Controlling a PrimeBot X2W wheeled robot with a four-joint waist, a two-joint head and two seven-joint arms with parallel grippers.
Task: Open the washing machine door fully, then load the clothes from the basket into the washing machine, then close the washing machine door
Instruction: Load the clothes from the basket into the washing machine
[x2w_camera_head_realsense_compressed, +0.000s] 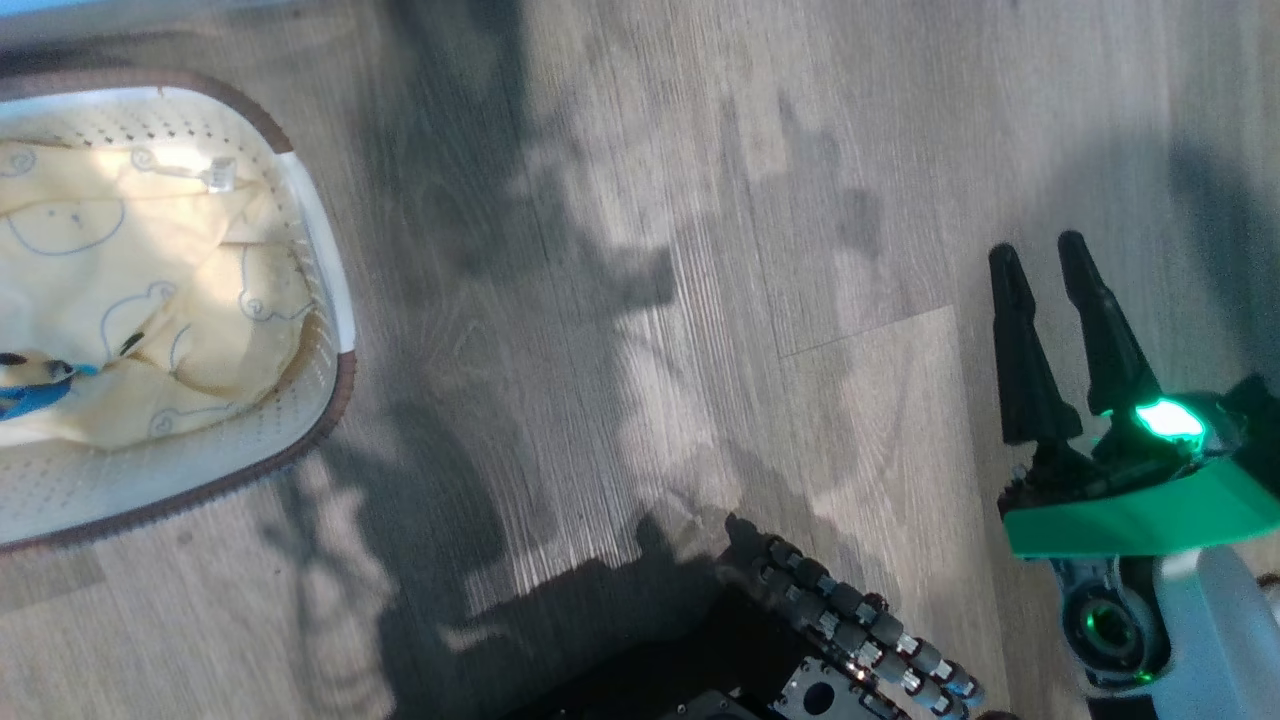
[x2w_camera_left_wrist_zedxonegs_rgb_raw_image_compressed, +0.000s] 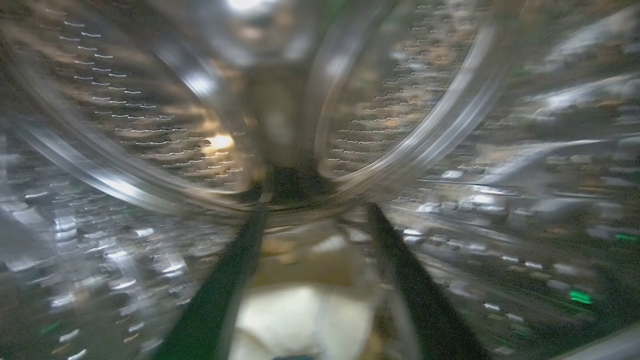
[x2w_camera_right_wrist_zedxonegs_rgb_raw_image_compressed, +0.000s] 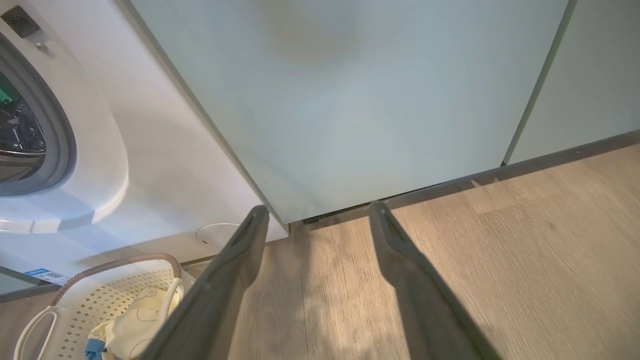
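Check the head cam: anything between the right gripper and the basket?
Nothing. In the head view the stretch from the basket to the open right gripper is bare wood floor, with shadows falling across it.

left wrist view motion-smeared: drum holes read as streaks, clothes a pale blob cut by bottom edge; basket runs off head view's left, washing machine opening clipped at right wrist view's left

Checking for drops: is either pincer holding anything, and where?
Nothing held: left pincer open in the drum, pale garment loose between its fingers; right pincer open.
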